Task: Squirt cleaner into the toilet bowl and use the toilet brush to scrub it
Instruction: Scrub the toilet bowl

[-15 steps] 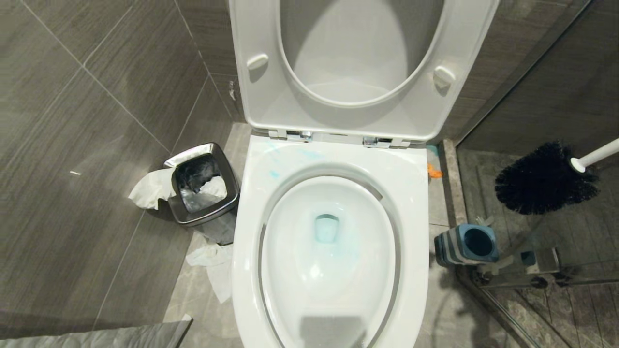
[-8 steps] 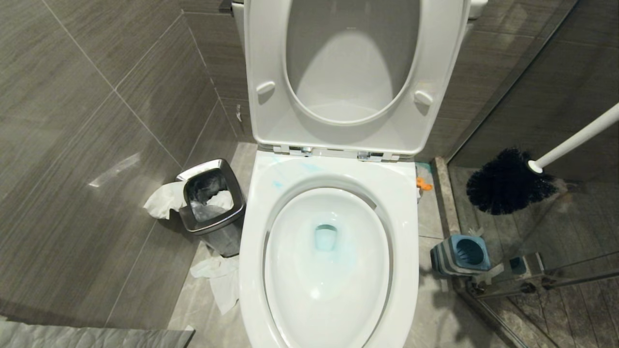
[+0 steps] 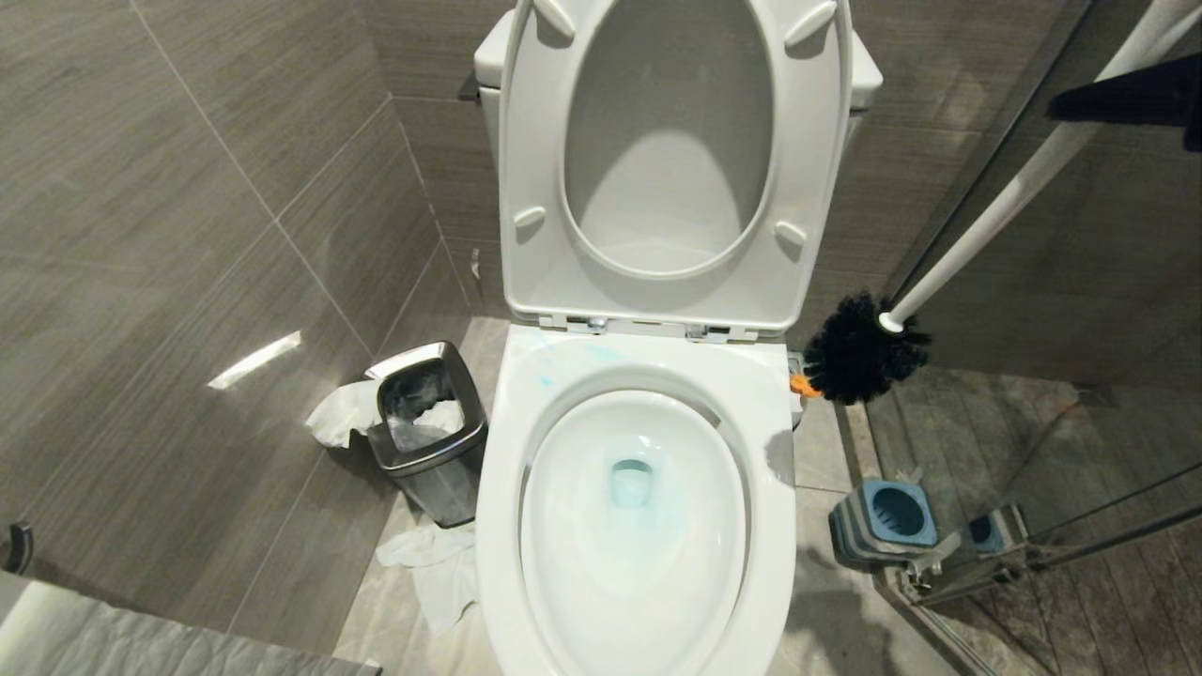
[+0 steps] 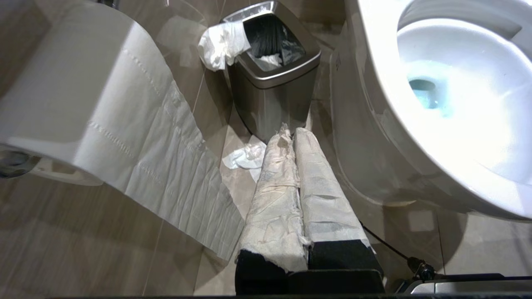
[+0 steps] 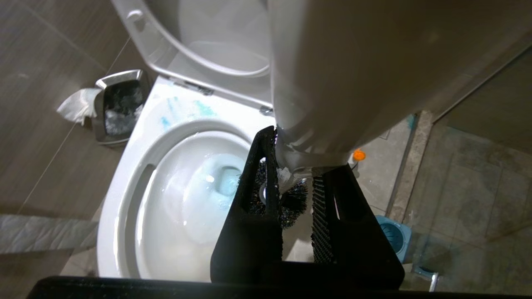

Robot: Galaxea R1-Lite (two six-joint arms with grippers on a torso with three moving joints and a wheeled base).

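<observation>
Black-bristled toilet brush in right gripper, beside toilet bowl rim.

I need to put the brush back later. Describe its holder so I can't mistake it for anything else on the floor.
Start at the toilet bowl; the holder stands on the floor on its right, by the glass shower door. It is a small square blue-and-grey striped block with a round hole on top, unlike the shiny steel bin on the bowl's other side.
</observation>
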